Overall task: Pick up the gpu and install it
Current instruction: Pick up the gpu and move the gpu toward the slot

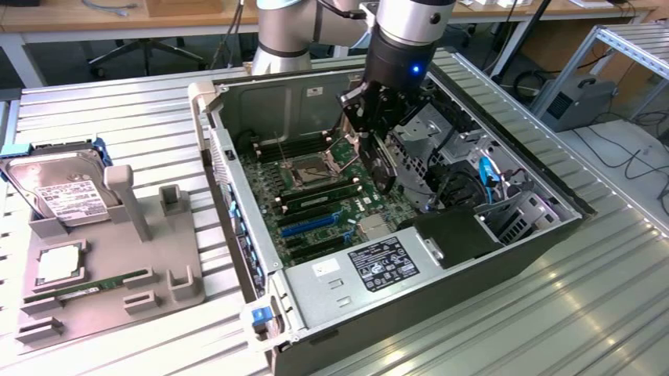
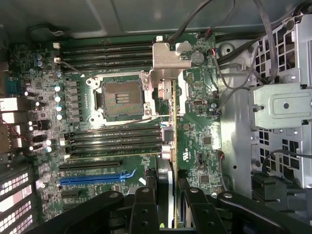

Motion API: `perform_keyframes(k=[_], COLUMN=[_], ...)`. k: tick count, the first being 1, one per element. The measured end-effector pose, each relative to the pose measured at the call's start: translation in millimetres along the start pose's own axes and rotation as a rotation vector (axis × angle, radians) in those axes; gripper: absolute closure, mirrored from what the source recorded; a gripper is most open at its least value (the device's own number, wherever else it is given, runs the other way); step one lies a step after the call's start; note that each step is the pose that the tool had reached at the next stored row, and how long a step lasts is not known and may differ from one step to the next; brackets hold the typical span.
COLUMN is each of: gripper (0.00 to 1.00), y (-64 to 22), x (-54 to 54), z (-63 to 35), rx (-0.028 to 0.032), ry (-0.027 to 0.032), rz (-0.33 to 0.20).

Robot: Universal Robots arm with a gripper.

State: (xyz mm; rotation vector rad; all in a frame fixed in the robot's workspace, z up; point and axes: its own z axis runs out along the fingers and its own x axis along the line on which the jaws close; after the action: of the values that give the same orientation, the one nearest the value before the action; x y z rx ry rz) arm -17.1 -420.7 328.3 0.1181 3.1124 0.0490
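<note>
My gripper hangs inside the open computer case, above the motherboard. It is shut on the gpu, a thin dark card held on edge. In the wrist view the gpu runs edge-on out from between the black fingers, and its silver end bracket lies over the far memory slots. The gripper holds the card above the board, beside the CPU socket. The blue expansion slot lies off to one side of the card, with nothing in it.
A metal drive cage and loose cables crowd the case on the card's other side. On the exterior view's left a grey fixture holds a hard drive, a processor chip and a green memory stick.
</note>
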Motion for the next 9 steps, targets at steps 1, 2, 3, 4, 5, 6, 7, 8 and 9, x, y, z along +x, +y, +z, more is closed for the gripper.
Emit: perform_keyframes(k=[1, 2, 3, 4, 5, 6, 7, 8, 9], gripper=[0.73, 0.73, 0.73, 0.73, 0.73, 0.73, 0.73, 0.73, 0.73], y=[0.0, 0.0, 0.0, 0.0, 0.0, 0.0, 0.0, 0.0, 0.0], x=[0.0, 0.0, 0.0, 0.0, 0.0, 0.0, 0.0, 0.0, 0.0], z=[0.2, 0.4, 0.6, 1.2, 1.2, 1.2, 1.2, 1.2, 1.2], rx=[0.0, 0.0, 0.0, 0.0, 0.0, 0.0, 0.0, -0.0001, 0.0], ry=[0.0, 0.0, 0.0, 0.0, 0.0, 0.0, 0.0, 0.0, 0.0], rz=[0.0, 0.0, 0.0, 0.0, 0.0, 0.0, 0.0, 0.0, 0.0])
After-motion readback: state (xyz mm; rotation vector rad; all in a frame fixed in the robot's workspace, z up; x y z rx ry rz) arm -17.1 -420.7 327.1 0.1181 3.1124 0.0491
